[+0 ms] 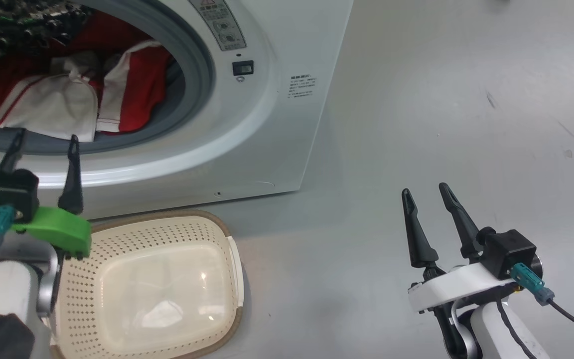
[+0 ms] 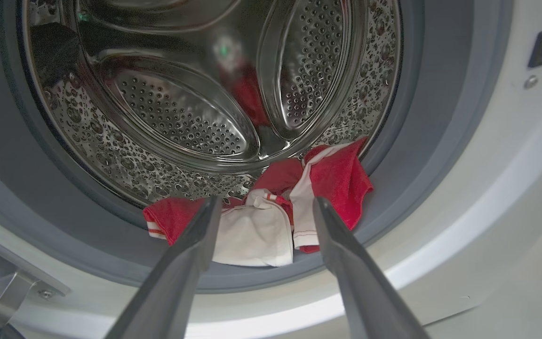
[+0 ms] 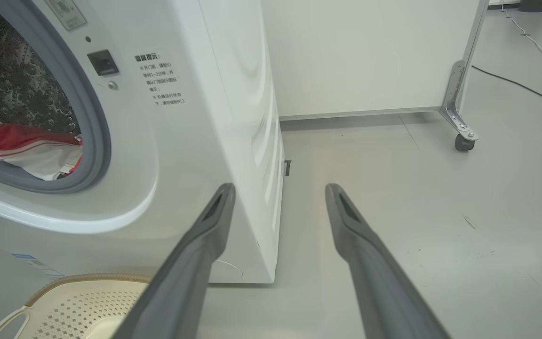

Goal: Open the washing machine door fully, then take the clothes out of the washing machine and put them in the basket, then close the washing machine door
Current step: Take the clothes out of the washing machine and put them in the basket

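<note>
Printed on the white front of the washing machine (image 1: 267,124), right of the drum mouth: a small block of Chinese text (image 3: 160,80), too small to read surely. Above the black latch slot (image 1: 243,67), a grey sticker (image 1: 219,22) with warning symbols, cut off by the top edge of the head view. Low on the front, part of a blue sticker (image 3: 28,258), not legible. Lying at the front lower edge of the drum, partly over the grey rubber ring: the clothes (image 1: 68,99), red with white panels and stripes, long axis along the ring, rear part lost in the dark drum. On the floor just before the machine: the cream basket (image 1: 167,219), left side hidden behind the left arm. Left gripper (image 1: 47,134) spread wide, holding nothing, fingers pointing at the clothes, contact hard to judge. Right gripper (image 1: 425,189) spread wide, empty, above bare floor, well apart from the machine
</note>
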Controlling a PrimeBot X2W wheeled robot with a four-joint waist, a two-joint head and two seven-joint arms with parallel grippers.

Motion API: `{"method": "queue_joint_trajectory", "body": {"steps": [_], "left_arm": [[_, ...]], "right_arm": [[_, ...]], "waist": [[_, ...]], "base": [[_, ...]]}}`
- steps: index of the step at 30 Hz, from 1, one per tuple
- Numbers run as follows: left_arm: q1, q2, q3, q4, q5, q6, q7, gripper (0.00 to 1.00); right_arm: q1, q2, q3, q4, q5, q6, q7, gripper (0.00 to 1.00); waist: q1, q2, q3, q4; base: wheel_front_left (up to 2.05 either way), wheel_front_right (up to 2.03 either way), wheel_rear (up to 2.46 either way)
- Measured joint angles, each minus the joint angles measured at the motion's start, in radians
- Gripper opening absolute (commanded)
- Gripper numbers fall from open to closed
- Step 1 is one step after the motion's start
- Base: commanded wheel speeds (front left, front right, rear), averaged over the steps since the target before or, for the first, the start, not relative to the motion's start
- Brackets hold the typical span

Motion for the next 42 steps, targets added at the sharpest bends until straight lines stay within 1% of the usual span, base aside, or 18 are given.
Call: {"method": "queue_joint_trajectory", "body": {"steps": [2, 5, 7, 12, 16, 19, 21, 23, 26, 30, 34, 42], "left_arm": [[-0.05, 0.017, 0.005, 0.011, 0.011, 0.008, 0.028, 1.0], [-0.119, 0.046, 0.013, 0.038, 0.031, 0.009, 0.069, 1.0], [-0.162, 0.066, 0.017, 0.063, 0.051, 0.009, 0.099, 1.0], [-0.255, 0.112, 0.03, 0.133, 0.085, 0.021, 0.169, 1.0], [-0.319, 0.141, 0.034, 0.191, 0.125, 0.03, 0.22, 1.0], [-0.346, 0.167, 0.03, 0.244, 0.159, 0.031, 0.254, 1.0], [-0.359, 0.171, 0.036, 0.277, 0.16, 0.039, 0.278, 1.0], [-0.375, 0.171, 0.039, 0.305, 0.161, 0.04, 0.297, 1.0], [-0.392, 0.194, 0.04, 0.343, 0.196, 0.044, 0.327, 1.0], [-0.418, 0.212, 0.041, 0.369, 0.204, 0.05, 0.348, 1.0], [-0.458, 0.218, 0.041, 0.391, 0.209, 0.051, 0.398, 1.0], [-0.523, 0.249, 0.03, 0.442, 0.238, 0.051, 0.467, 1.0]], "right_arm": [[-0.016, 0.004, 0.011, -0.002, 0.002, 0.005, 0.0, 1.0], [-0.04, 0.007, 0.021, -0.002, 0.007, 0.006, 0.0, 1.0], [-0.056, 0.009, 0.026, -0.002, 0.009, 0.014, 0.0, 1.0], [-0.089, 0.013, 0.039, 0.0, 0.019, 0.014, 0.0, 1.0], [-0.1, 0.016, 0.046, 0.005, 0.022, 0.023, 0.0, 1.0], [-0.107, 0.019, 0.051, 0.012, 0.028, 0.023, 0.0, 1.0], [-0.108, 0.019, 0.051, 0.016, 0.029, 0.023, 0.0, 1.0], [-0.109, 0.02, 0.051, 0.019, 0.03, 0.023, 0.0, 1.0], [-0.112, 0.02, 0.055, 0.023, 0.038, 0.023, -0.001, 1.0], [-0.119, 0.021, 0.069, 0.023, 0.066, 0.023, -0.001, 1.0], [-0.127, 0.021, 0.08, 0.017, 0.082, 0.022, -0.001, 1.0], [-0.147, 0.021, 0.09, 0.007, 0.1, 0.02, -0.001, 1.0]], "waist": [[0.0, 0.0, 0.027, -0.018], [0.0, 0.0, 0.067, -0.046], [0.0, 0.0, 0.092, -0.065], [0.0, 0.0, 0.145, -0.114], [0.0, 0.0, 0.18, -0.149], [0.0, 0.0, 0.2, -0.172], [0.0, 0.0, 0.21, -0.185], [0.0, 0.0, 0.217, -0.194], [0.0, 0.0, 0.223, -0.202], [0.0, 0.0, 0.224, -0.204], [0.0, 0.0, 0.23, -0.206], [0.0, 0.0, 0.257, -0.211]], "base": [[0.0, 0.0, 0.0], [0.0, 0.0, 0.0], [0.0, 0.0, 0.0], [0.0, 0.0, 0.0], [0.0, 0.0, 0.0], [0.0, 0.0, 0.0], [0.0, 0.0, 0.0], [0.0, 0.0, 0.0], [0.0, 0.0, 0.0], [0.0, 0.0, 0.0], [0.0, 0.0, 0.0], [0.0, 0.0, 0.0]]}}
